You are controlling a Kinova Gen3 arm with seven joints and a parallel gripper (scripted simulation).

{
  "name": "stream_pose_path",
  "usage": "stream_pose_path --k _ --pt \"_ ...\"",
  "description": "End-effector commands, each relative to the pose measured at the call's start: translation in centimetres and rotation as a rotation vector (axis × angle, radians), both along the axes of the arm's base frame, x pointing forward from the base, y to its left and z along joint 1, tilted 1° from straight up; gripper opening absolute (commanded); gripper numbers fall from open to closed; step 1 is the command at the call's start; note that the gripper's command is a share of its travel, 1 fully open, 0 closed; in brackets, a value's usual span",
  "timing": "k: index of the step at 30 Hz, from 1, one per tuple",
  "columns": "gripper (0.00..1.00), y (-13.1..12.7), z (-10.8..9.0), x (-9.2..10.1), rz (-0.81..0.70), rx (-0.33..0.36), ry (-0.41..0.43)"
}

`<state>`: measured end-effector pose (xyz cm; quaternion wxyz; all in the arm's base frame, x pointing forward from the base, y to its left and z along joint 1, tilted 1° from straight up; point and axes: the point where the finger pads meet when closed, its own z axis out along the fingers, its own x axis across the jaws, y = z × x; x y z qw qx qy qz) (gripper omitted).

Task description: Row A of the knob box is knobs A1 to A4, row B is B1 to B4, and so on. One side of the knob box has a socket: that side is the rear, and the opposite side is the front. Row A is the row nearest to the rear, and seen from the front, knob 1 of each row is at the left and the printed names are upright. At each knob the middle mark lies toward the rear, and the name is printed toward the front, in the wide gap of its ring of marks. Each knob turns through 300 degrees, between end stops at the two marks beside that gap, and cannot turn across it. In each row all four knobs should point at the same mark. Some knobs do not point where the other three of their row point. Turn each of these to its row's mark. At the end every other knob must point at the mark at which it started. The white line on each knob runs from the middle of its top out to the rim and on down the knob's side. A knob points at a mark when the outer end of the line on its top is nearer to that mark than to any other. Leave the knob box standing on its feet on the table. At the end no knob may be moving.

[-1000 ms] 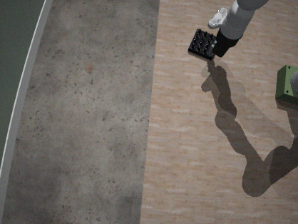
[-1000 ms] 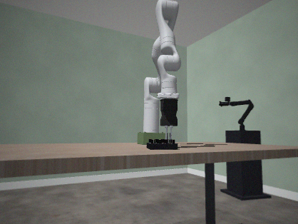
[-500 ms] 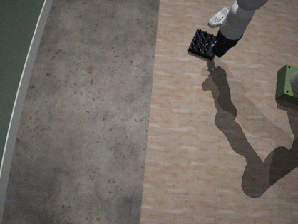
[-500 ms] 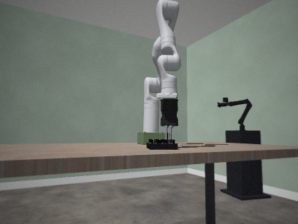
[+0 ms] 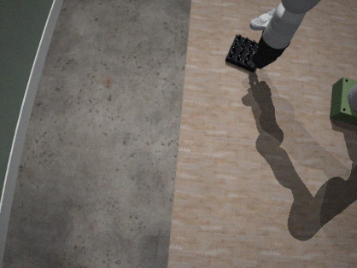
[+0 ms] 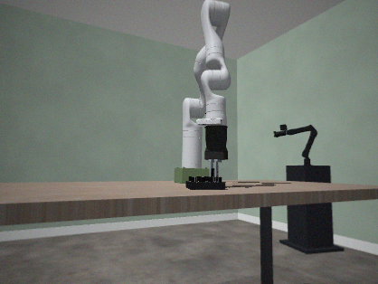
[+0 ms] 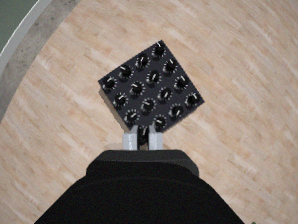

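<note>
At near corner of box [image 5: 231, 61] [image 6: 205, 185] [image 7: 162, 85] on table [image 5: 213, 171] [image 6: 113, 201] [image 7: 240, 150]: pinching corner knob [image 7: 143, 135] w/ gripper [image 5: 255, 68] [image 6: 214, 177] [image 7: 143, 133]. Could overshoot mark if wrist turns too far; might slip w/ loose grip, or bump nbr knob [image 7: 159, 122] w/ fingertip.

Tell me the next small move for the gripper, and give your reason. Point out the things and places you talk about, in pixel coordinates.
I'd ease the gripper [image 5: 256, 65] [image 6: 214, 179] [image 7: 143, 133] open slightly, without twisting. Its fingers flank the corner knob [image 7: 143, 136] closely, and that knob's pointing can't be read between them. Keep the opening small: the neighboring knob [image 7: 159, 122] sits just beyond one finger and could probably be nudged.
</note>
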<state>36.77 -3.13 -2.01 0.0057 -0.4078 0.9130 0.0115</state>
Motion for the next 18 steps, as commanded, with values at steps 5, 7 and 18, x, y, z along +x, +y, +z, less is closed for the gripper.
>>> stream_pose_path --k 5,7,18 --pt "0.30 0.06 -0.03 0.20 -0.164 -0.004 0.005" --pt "0.30 0.06 -0.02 0.20 -0.209 -0.004 0.006" --pt "0.30 0.07 -0.02 0.22 -0.407 -0.003 0.010"
